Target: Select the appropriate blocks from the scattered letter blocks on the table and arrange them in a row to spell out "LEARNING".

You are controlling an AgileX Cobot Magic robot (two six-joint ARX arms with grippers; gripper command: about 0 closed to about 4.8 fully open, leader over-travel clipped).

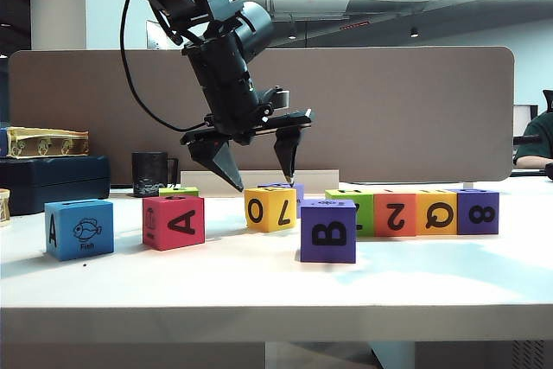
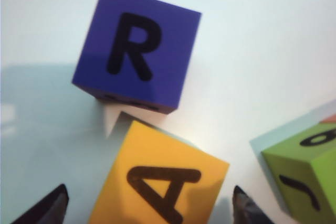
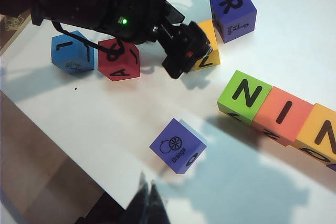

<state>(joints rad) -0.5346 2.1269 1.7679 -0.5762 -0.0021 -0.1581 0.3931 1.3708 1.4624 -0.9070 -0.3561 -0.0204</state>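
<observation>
The left gripper (image 1: 257, 170) hangs above the yellow-orange block (image 2: 160, 179) near the middle of the table (image 1: 259, 287), its jaws spread wide to either side of that block's A face and touching nothing, with the purple R block (image 2: 137, 48) just beyond it toward the far edge. The right gripper (image 3: 146, 199) hovers over the front edge with its fingertips pressed together and empty, high above the table and well away from the purple block marked Orange (image 3: 177, 145). Toward the right side of the table, a green N block (image 3: 244, 97), an orange I block (image 3: 281, 114) and a yellow-orange N block (image 3: 320, 132) stand touching in a row.
</observation>
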